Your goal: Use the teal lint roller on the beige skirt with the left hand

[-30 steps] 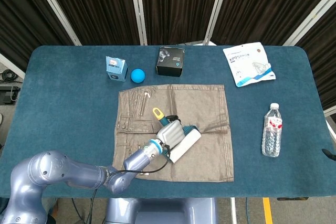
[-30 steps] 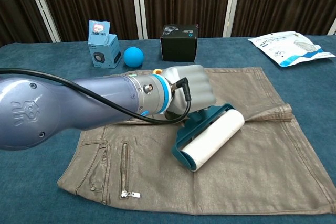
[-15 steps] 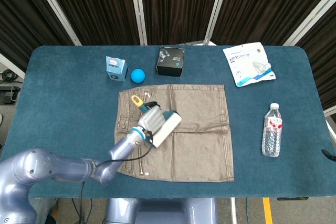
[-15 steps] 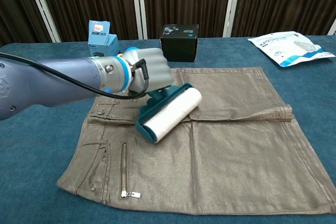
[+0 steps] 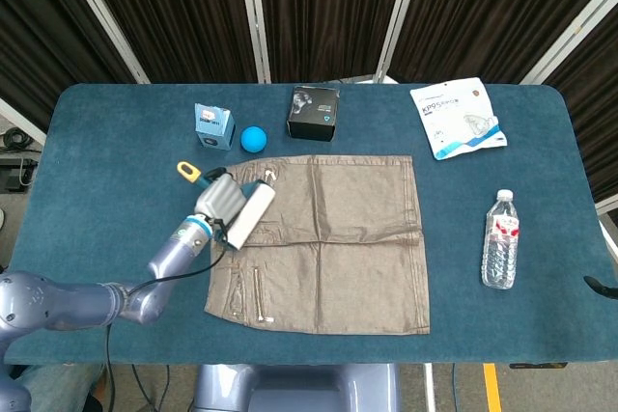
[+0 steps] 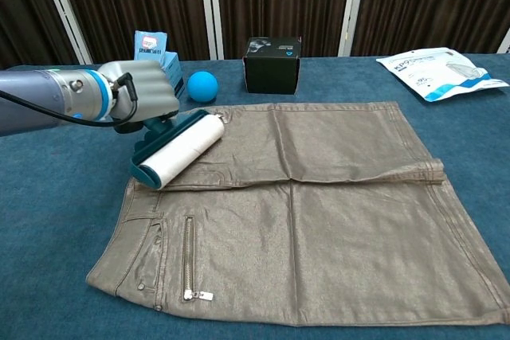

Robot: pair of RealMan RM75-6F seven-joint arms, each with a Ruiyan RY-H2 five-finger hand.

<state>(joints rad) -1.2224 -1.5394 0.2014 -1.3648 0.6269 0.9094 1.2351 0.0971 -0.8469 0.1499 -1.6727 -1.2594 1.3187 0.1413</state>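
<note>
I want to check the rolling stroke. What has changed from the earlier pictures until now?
The left hand, holding the lint roller throughout, swept it across the skirt from the middle to the robot's left. The roller now sits at the skirt's left edge near the waistband. The fold across the skirt looks flatter. The skirt itself, ball, boxes, pouch and bottle did not move. Only the tip of the right hand is in view.

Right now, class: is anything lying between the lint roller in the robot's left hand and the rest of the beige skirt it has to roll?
Nothing visible. The left hand holds the teal lint roller at the beige skirt's left edge, and the cloth stretching right of it carries nothing; the blue ball and black box sit on the table beyond it.
</note>
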